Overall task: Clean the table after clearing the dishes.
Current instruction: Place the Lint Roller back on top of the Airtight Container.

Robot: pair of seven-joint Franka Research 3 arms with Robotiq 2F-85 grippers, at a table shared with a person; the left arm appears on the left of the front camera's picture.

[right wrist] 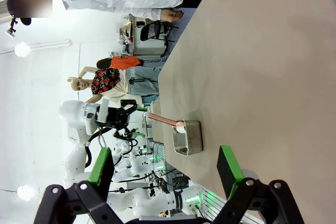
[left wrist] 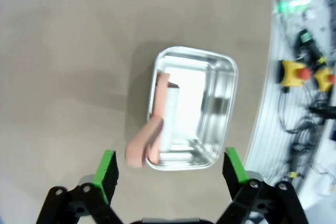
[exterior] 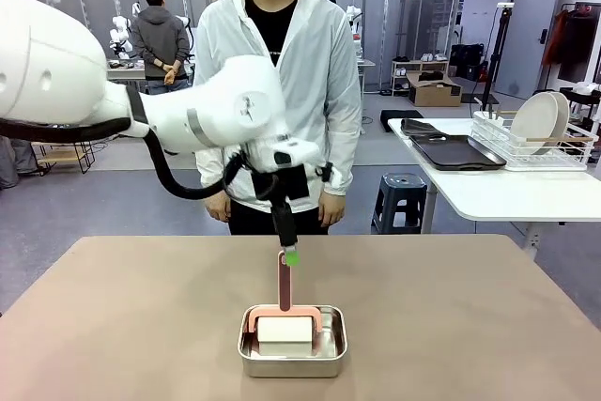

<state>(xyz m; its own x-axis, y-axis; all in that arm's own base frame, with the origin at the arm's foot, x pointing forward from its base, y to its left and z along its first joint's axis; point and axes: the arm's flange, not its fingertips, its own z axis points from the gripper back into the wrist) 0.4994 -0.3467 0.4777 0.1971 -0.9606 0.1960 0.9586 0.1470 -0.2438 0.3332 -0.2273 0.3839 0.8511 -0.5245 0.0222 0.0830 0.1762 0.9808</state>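
Nearest us, a small steel pan is sitting on the tan bench, holding a pink-handled white roller whose handle is sticking up and out. Our left pincer is hovering right at the tip of that handle, its green pads standing spread with nothing between them; the pan is lying just beyond and between them. Our right pincer is also gaping wide, holding nothing, with the pan well ahead of it. A person is standing past the bench's far edge.
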